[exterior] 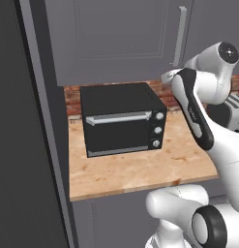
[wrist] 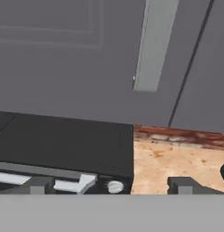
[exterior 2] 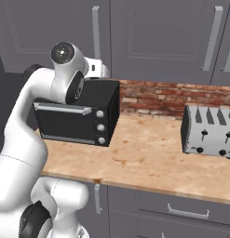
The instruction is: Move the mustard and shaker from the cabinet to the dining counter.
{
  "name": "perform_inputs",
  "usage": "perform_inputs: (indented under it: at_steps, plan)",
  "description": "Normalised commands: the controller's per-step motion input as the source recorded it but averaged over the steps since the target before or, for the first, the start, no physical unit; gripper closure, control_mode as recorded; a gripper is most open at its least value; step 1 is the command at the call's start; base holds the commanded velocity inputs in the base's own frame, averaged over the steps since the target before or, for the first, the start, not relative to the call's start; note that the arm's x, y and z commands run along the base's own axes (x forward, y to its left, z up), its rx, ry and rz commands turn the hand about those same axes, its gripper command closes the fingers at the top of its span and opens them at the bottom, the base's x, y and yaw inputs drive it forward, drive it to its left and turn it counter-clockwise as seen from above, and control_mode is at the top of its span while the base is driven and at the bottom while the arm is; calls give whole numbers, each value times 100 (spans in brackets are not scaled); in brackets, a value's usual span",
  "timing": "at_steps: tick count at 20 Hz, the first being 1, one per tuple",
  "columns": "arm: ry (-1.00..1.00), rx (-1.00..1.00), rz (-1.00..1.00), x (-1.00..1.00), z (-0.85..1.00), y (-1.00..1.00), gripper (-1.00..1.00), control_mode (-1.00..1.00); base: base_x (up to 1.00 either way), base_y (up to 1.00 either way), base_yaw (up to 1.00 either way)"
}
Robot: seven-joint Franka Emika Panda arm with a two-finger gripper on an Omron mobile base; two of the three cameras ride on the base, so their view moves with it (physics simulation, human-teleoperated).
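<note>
The cabinet (exterior: pixel 116 38) is a dark grey upper wall unit, and its framed door (exterior 2: pixel 46 28) is closed. A long grey bar handle (exterior: pixel 180 36) (exterior 2: pixel 96 32) runs down the door's right side. In the hand view the handle's lower end (wrist: pixel 154 50) hangs above and slightly right of centre. My gripper (wrist: pixel 112 186) is open, its fingertips (wrist: pixel 38 185) far apart with nothing between them. It sits just below the handle, above the toaster oven's top. The mustard, the shaker and the dining counter are out of view.
A black toaster oven (exterior: pixel 122 118) (exterior 2: pixel 79 111) (wrist: pixel 63 140) stands on the narrow wood worktop (exterior: pixel 140 169) (exterior 2: pixel 149 158) under the cabinet. A steel toaster (exterior 2: pixel 209 130) stands to its right. A tall dark panel (exterior: pixel 24 145) walls off the left. Brick backsplash (exterior 2: pixel 158 95) lies behind.
</note>
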Motion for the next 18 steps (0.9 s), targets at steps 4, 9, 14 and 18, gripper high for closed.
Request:
perform_inputs:
  at_steps: [4, 9, 14, 18]
  plan:
    - [-16, 6, 0, 0, 43, -17, -100, -100, 0, 0, 0]
    - [-3, 7, -2, 8, 41, 0, -100, -100, 0, 0, 0]
    - [0, 5, -4, 21, 38, 0, -100, -100, 0, 0, 0]
    - [0, 4, -2, 30, 24, 0, -100, -100, 0, 0, 0]
